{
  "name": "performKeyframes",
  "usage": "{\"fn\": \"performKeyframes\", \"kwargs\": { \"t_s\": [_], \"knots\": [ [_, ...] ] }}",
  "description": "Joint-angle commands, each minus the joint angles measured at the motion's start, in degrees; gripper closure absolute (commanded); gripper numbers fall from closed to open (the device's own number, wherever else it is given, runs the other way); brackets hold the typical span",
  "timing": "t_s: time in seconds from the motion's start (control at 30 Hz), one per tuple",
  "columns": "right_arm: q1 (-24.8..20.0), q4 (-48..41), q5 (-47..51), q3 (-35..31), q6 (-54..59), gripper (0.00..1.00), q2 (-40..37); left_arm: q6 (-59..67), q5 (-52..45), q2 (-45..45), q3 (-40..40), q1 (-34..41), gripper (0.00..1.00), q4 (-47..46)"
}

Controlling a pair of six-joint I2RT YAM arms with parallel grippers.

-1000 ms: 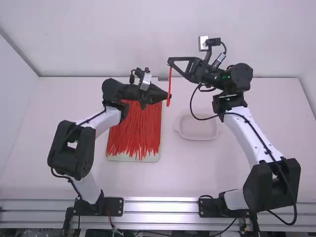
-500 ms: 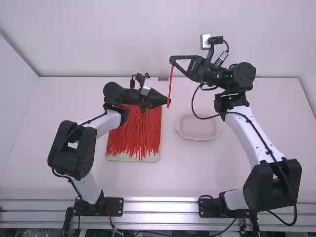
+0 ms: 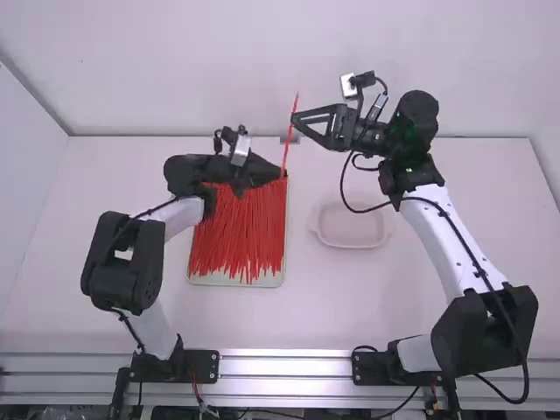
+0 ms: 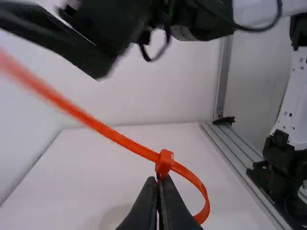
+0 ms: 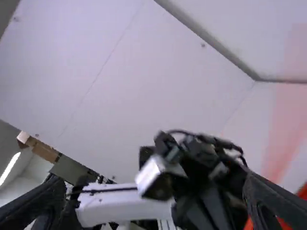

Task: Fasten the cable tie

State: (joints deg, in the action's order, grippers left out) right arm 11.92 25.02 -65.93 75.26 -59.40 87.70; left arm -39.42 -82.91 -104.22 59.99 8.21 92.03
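My left gripper [image 4: 157,194] is pinched tight on the cable tie [image 4: 120,139] just under its head [image 4: 164,160], over the far end of the tray [image 3: 236,282] of spare ties [image 3: 245,223]. The tail is already through the head, leaving 1 small loop [image 4: 204,203]. My right gripper [image 3: 296,129] sits beside the tail higher up, its 2 fingers looking spread rather than clamped. I'd close it on the tail near the head, then pull straight along the slot while the left holds firm.
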Motion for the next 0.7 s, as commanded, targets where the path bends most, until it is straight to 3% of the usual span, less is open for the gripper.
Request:
{"fn": "performKeyframes", "kwargs": {
  "t_s": [0.0,0.4,0.6,0.67],
  "knots": [
    [-0.4,-2.7,-1.8,1.2,8.9,0.02,-1.1,-6.1,-0.7,0.0,3.2,-1.6,0.98,0.4],
    [1.5,-9.2,-5.6,1.2,17.4,0.00,-1.1,-12.2,0.0,0.0,9.3,-1.7,0.98,0.6],
    [2.6,-9.2,-3.1,1.2,17.5,0.09,-1.1,-13.9,0.1,0.0,11.1,-1.1,0.98,0.7],
    [2.8,-8.7,-2.6,1.2,17.2,0.21,-1.1,-13.8,0.1,0.0,11.4,-0.5,0.98,0.6]
  ]
}}
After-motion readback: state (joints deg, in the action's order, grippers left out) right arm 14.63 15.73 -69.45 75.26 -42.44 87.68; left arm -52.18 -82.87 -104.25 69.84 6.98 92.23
